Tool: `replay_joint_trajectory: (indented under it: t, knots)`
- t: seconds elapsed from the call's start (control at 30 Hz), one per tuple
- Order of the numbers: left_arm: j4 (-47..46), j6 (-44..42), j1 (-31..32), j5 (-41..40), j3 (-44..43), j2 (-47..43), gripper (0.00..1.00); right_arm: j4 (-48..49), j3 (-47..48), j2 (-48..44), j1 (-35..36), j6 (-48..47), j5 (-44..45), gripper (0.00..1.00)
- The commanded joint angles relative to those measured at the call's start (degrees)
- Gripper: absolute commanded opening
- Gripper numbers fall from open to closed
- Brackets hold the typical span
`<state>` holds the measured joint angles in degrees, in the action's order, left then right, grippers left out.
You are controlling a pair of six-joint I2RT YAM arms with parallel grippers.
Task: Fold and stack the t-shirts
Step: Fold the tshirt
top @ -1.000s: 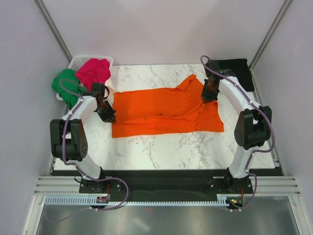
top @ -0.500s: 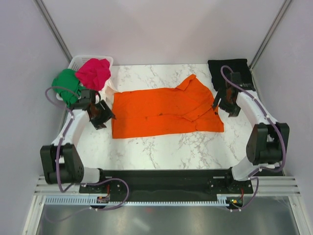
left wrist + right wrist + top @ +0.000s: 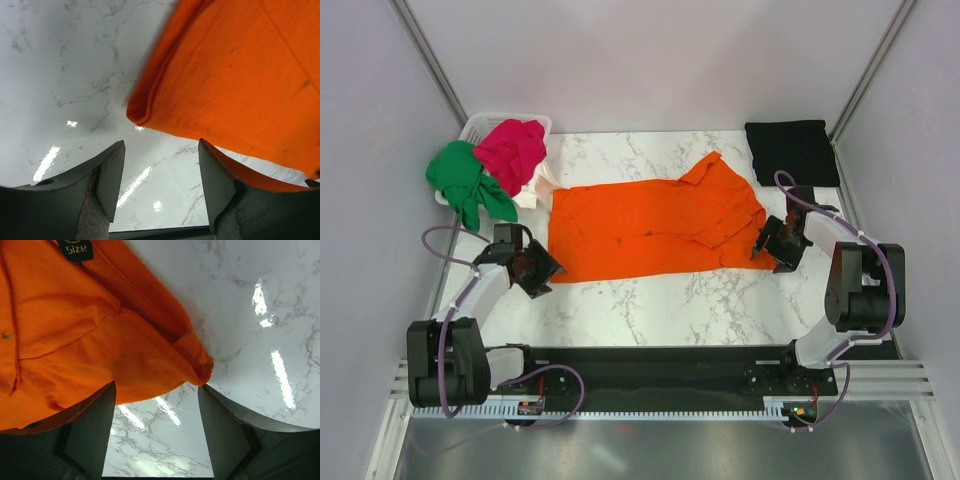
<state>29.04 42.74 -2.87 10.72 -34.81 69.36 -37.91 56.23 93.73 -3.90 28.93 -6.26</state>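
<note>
An orange t-shirt (image 3: 655,228) lies spread across the marble table, partly folded, a sleeve pointing to the back right. My left gripper (image 3: 544,275) stands open just off its near-left corner (image 3: 137,114), nothing between the fingers. At the shirt's near-right corner (image 3: 202,365) my right gripper (image 3: 766,247) is open too, and the orange cloth (image 3: 80,340) reaches just ahead of its fingertips. A folded black t-shirt (image 3: 792,150) lies at the back right. Green (image 3: 465,180) and magenta-red (image 3: 512,148) t-shirts hang over the basket; a white one (image 3: 535,185) peeks out below them.
A white plastic basket (image 3: 485,125) stands at the back left corner. Bare marble table (image 3: 660,305) runs between the orange shirt and the arm bases. Purple walls close in both sides.
Both grippers let go of the orange shirt and opened. Each arm drew back toward the near side, from the shirt's left and right sides to its near corners. The shirt lies flat.
</note>
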Motion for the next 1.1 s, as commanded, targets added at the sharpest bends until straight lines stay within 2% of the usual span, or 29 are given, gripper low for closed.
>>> replay_joint_trajectory:
  t: [0.0,0.23,0.27,0.33,0.37,0.4,0.47,0.5,0.53,0.6,0.63,0.77,0.97,1.07]
  knots:
    - [-6.9,3.3,-0.2,1.1,1.6,0.8,0.67,4.2,0.3,2.1,-0.7,0.7,-2.1,0.73]
    - [-11.7,5.5,-0.1,-1.3,3.8,3.5,0.61,6.1,-0.1,4.4,-0.8,2.2,-1.5,0.69]
    - [-12.4,5.7,-0.1,-1.1,3.8,4.0,0.6,6.3,-0.3,4.5,-0.8,2.3,-0.9,0.67]
    - [-14.0,5.8,0.0,-0.9,3.6,5.9,0.53,6.9,-0.7,4.8,-0.8,2.5,-0.2,0.55]
    - [-14.4,5.7,0.0,-0.9,3.2,6.7,0.47,7.1,-0.8,5.0,-0.8,2.5,-0.1,0.48]
    - [-14.8,5.5,-0.1,-0.9,2.8,7.4,0.31,7.2,-0.7,5.1,-0.8,2.6,0.4,0.36]
    - [-15.1,5.3,0.0,-1.1,1.0,9.4,0.21,7.2,-0.2,5.3,-0.8,2.5,0.4,0.25]
    - [-15.0,5.2,0.0,-1.0,0.0,9.9,0.09,6.9,1.1,5.4,-0.8,2.5,0.5,0.17]
    - [-14.7,5.2,-0.1,-0.4,-1.0,10.3,0.04,5.9,1.9,5.4,-0.8,2.6,0.1,0.13]
    - [-13.1,4.9,0.0,1.8,-4.6,9.9,0.02,3.6,5.4,4.4,-0.9,2.7,-0.6,0.02]
    - [-12.2,4.8,0.0,1.6,-5.9,9.3,0.02,2.6,6.8,3.7,-1.0,2.8,-0.6,0.0]
    - [-4.7,4.7,-1.8,0.3,-12.1,2.7,0.02,-2.0,10.5,-5.0,-3.5,3.2,0.1,0.0]
    - [-1.1,7.4,-4.0,4.0,-5.0,-6.5,0.02,-5.9,4.3,-16.4,-5.9,4.8,-1.7,0.0]
    - [1.6,9.7,-4.2,4.2,1.0,-13.7,0.02,-7.3,-4.8,-21.9,-5.9,6.3,-2.9,0.0]
